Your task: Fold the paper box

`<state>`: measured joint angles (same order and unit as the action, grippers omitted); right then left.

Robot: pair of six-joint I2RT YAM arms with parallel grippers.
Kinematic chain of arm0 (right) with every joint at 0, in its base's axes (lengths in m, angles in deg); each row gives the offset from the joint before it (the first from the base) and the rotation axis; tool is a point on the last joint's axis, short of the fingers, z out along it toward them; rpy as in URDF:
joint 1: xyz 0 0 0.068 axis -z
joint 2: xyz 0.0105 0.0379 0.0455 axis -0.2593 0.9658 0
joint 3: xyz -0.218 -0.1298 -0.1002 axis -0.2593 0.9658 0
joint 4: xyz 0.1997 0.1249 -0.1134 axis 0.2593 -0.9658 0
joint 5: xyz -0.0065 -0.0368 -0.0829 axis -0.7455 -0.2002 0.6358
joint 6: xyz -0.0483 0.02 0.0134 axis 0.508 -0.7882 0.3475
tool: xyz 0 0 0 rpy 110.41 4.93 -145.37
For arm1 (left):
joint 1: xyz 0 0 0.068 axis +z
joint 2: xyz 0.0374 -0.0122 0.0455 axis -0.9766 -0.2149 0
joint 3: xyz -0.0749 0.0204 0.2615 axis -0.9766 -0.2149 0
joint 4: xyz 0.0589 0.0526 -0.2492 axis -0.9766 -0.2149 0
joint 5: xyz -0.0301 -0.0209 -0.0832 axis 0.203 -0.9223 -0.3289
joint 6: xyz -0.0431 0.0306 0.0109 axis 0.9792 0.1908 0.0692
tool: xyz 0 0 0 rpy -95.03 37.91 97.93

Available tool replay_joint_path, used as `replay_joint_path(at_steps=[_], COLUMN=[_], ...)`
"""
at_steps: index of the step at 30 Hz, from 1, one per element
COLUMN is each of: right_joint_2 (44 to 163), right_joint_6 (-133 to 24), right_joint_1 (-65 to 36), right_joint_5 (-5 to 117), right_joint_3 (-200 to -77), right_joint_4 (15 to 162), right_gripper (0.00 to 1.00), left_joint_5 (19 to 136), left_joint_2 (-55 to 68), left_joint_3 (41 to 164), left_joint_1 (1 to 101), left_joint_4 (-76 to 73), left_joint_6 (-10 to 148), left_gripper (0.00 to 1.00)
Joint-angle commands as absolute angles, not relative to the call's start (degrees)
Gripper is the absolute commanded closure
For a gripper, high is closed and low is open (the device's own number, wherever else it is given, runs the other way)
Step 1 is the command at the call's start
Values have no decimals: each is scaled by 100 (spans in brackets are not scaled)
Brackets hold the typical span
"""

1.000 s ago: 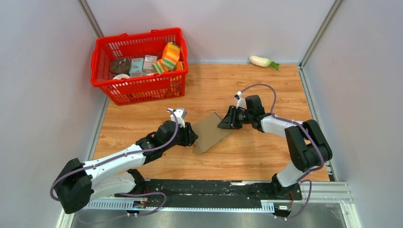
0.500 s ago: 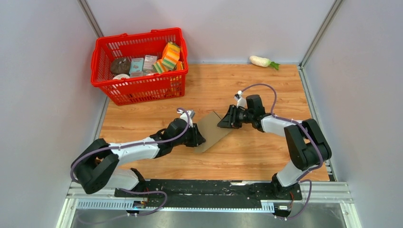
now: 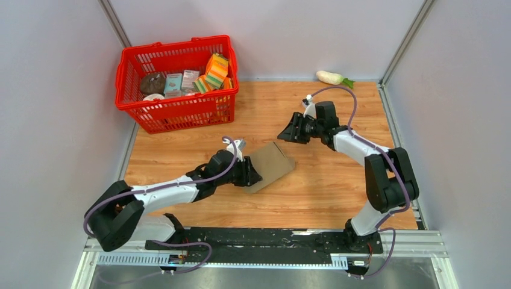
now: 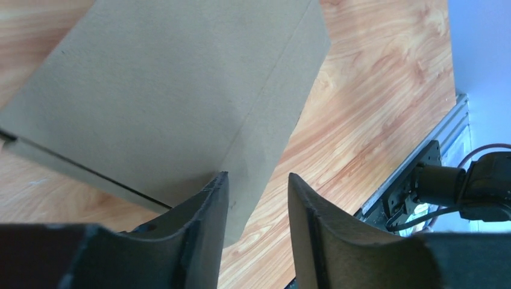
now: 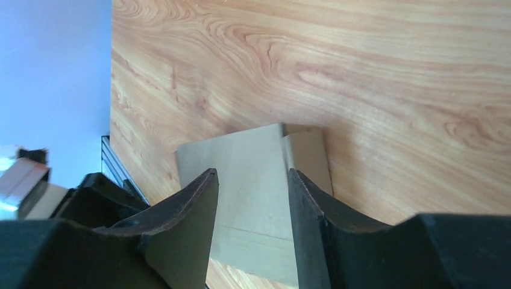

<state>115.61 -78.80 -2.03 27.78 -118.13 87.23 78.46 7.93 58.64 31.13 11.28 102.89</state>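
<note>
Left gripper point(image 4: 256, 180) is sitting parted at a corner of the paper box point(image 3: 272, 164), flat, plain brown, closed, lying mid wooden table point(image 3: 325, 186); right gripper point(image 3: 283, 135) is hanging open nearby, grey walls point(image 3: 54, 90) around.

Right hand point(image 3: 283, 135) withdrawn from paper box point(image 3: 274, 164), left hand point(image 3: 257, 178) shifted closer

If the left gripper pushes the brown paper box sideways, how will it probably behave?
The paper box looks flat and thin, so probably light and apt to slide on the smooth wooden table. Its open seam may let a flap flex.
</note>
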Motion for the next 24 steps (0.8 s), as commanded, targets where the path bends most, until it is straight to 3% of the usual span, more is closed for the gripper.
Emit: replay_joint_path(at_steps=[1, 5, 8, 11, 14, 18, 24], right_joint_2=[11908, 11295, 10681, 10267, 9783, 9667, 10044], right_joint_6=[-7528, -7922, -8353, -8609, -9091, -9759, -10122], right_joint_1=[-193, -202, -342, -553, -790, -1168, -1459], right_joint_5=[3088, 4221, 5311, 6086, 6307, 6115, 5974], right_joint_3=[-12467, -11820, -11397, -11133, -10642, -9990, -9910], right_joint_4=[7829, 7179, 6565, 5852, 6058, 6840, 7519], right_gripper=[52, 53, 55, 61, 67, 90, 96], left_joint_5=[7964, 8192, 8219, 8535, 8562, 9273, 9599], left_joint_2=[1455, 1763, 1187, -5, -1219, -2172, -3044], left_joint_3=[6472, 7245, 7974, 9124, 10277, 11067, 11816], left_joint_1=[3416, 3794, 3979, 3997, 3980, 3945, 3822], left_joint_4=[-203, -1165, -1516, -2271, -2774, -2669, -2993], left_joint_6=[9745, 9077, 8514, 8100, 7845, 7670, 7405], left_gripper=[49, 48, 52, 70, 84, 89, 93])
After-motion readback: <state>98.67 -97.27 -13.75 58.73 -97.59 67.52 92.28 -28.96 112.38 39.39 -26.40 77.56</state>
